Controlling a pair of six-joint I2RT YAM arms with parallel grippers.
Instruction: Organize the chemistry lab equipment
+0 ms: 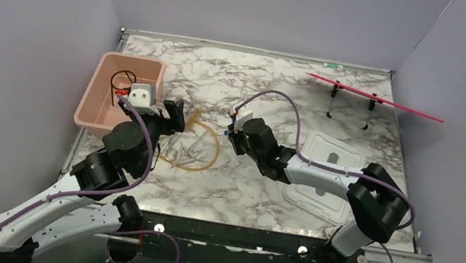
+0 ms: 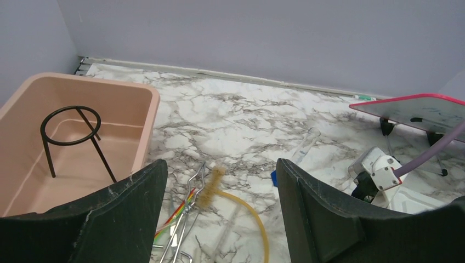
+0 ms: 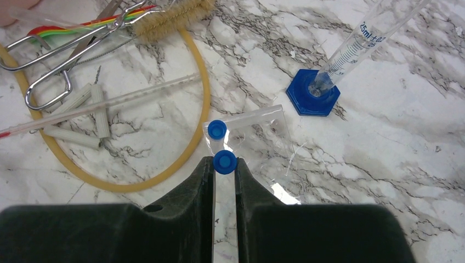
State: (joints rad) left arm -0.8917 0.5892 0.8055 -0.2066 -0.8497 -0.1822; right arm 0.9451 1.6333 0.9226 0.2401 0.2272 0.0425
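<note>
the right gripper [image 3: 223,164] sits low over the marble table [image 3: 384,164], its fingers pressed onto a clear blue-capped tube [image 3: 224,163] whose cap shows right at the fingertips. a second capped tube [image 3: 217,130] lies just ahead of that cap. farther ahead to this gripper's right is a blue-based measuring cylinder [image 3: 313,94]. ahead to its left lies the amber rubber tubing loop [image 3: 207,101], with metal tongs [image 3: 88,48] and a brush [image 3: 170,22] beyond. the left gripper [image 2: 220,171] is spread wide and holds nothing. the tongs and brush lie on the table just past its fingertips, and the pink tub [image 2: 151,118] to its left holds the black wire ring [image 2: 97,143].
</note>
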